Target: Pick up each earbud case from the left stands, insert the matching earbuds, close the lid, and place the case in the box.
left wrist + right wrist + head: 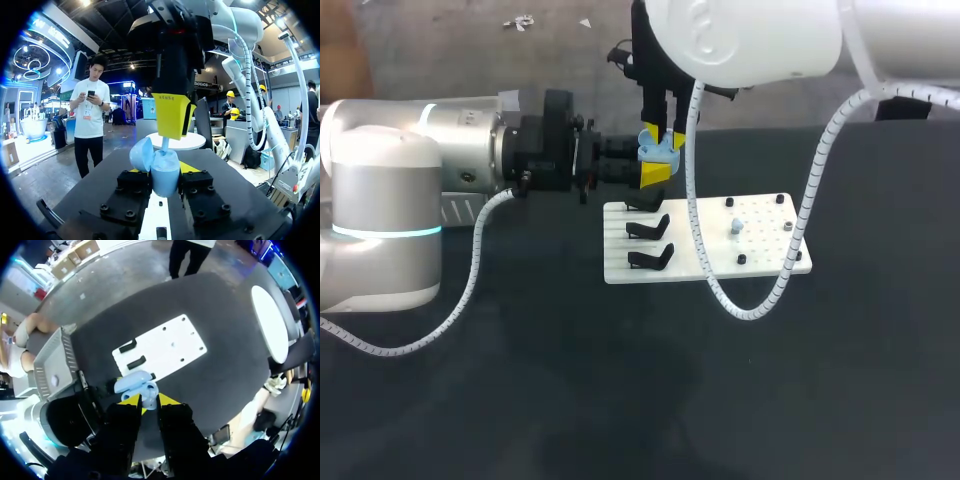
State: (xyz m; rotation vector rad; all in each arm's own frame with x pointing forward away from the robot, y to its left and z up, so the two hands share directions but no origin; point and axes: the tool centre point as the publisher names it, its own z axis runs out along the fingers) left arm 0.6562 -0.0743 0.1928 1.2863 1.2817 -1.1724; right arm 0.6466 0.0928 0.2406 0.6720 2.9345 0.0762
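Note:
My left gripper (654,174) is shut on a light blue earbud case (660,152) and holds it in the air above the white board's (765,250) far left corner. In the left wrist view the case (165,175) stands upright between the fingers, its lid (142,153) swung open. My right gripper (661,130) hangs straight down over the case, shut on a light blue earbud (164,145) whose stem dips into the case's mouth. From the right wrist view the case (134,383) lies just ahead of the right gripper (149,400). Another light blue earbud (734,228) sits on the board.
Three black stands (648,228) (650,258) sit empty on the board's left side, and black pegs dot its right side. A grey box (52,365) lies on the table by my left arm. The right arm's white cable (750,300) loops over the board.

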